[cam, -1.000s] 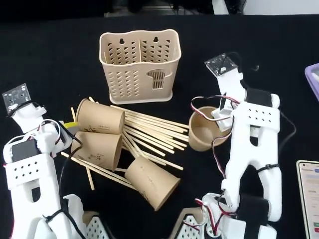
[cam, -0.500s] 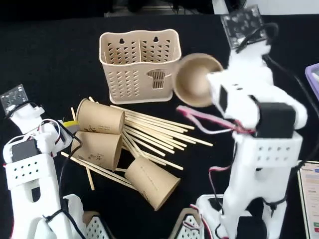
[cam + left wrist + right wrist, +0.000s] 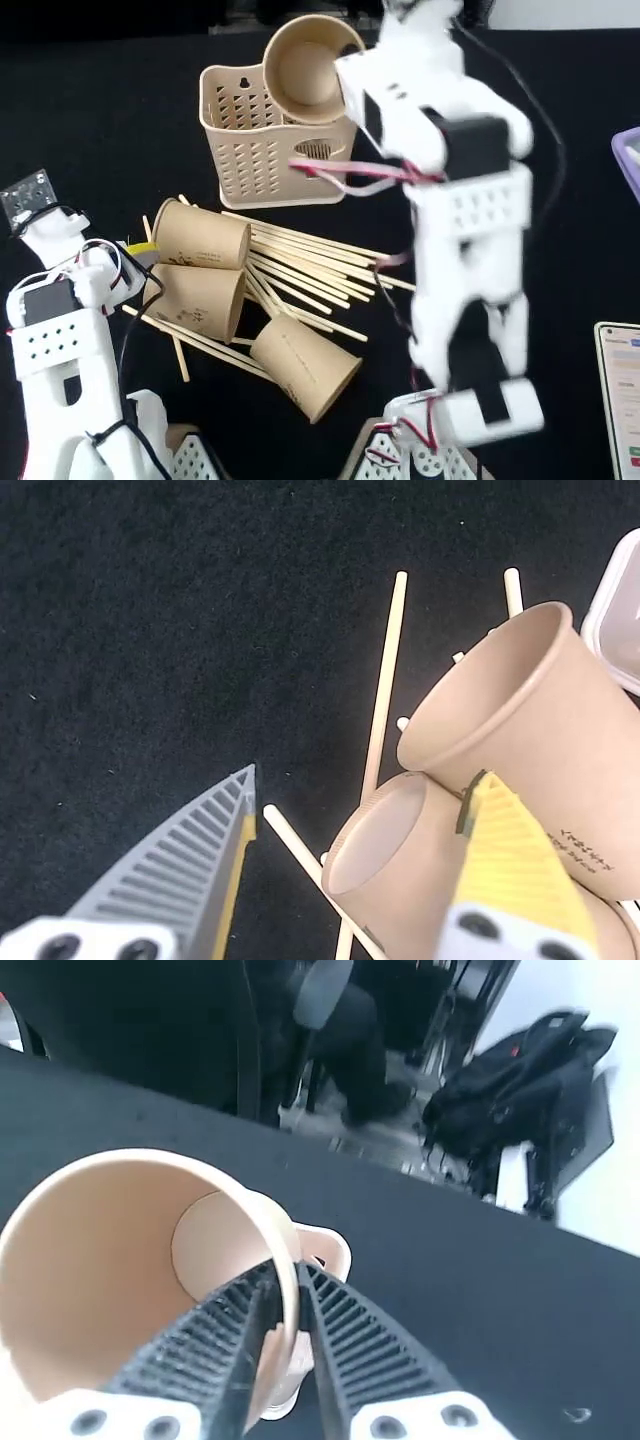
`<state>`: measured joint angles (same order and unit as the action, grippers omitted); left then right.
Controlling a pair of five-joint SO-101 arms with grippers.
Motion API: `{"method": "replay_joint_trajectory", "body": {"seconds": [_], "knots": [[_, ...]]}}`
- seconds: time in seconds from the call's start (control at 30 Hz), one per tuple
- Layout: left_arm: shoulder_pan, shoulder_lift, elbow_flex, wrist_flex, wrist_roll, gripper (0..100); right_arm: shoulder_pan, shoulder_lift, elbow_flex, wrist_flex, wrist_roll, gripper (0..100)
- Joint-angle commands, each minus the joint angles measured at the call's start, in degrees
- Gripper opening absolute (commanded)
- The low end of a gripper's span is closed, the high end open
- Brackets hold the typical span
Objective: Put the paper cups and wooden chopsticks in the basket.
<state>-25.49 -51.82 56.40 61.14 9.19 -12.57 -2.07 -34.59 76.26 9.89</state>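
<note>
The jaws of my right gripper (image 3: 285, 1280) are almost closed. They pinch the wall of a paper cup (image 3: 110, 1260) at its rim, with one finger inside the mouth and one outside. In the high view this cup hangs at the upper centre of the frame, mouth tipped toward the camera. It overlaps the top right rim of the basket (image 3: 265, 150) and is not yet inside.

The jaws of my left gripper (image 3: 365, 780) stand wide apart and hold nothing. They hover just above two of the lying cups (image 3: 200, 235) at the left centre of the frame. A third cup rests lower, near the bottom centre. The chopsticks (image 3: 310, 265) fan out across the black table (image 3: 100, 120), under and between these cups toward the centre.

On handling, I judge the cups light and thin-walled, easily crushed or ovalled. They are best taken at the stiffer rolled rim with one finger inside, under modest pressure. The chopsticks look stiff, slender and prone to roll, so I would grasp them crosswise near mid-length, where they lie clear of the cups.
</note>
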Motion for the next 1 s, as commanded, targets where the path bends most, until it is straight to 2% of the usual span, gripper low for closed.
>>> {"method": "replay_joint_trajectory", "body": {"seconds": [0.0,0.2,0.53,0.83,0.97], "knots": [[-0.75,-1.14,-3.65,0.00,0.44,33,0.18,7.78,-8.75,-0.53,-0.62,1.1],[-0.75,-1.14,-3.65,0.00,0.44,33,0.26,14.37,-16.57,7.03,-0.44,1.1],[-0.84,-1.14,-3.74,0.09,0.44,33,3.69,19.12,-22.64,8.09,-0.44,1.4],[-0.84,-1.14,-3.74,0.09,0.44,33,2.73,19.03,-23.25,10.90,-0.44,17.5],[-0.84,-1.14,-3.74,0.09,0.44,33,2.73,16.92,-27.91,13.36,-0.44,22.4]]}}
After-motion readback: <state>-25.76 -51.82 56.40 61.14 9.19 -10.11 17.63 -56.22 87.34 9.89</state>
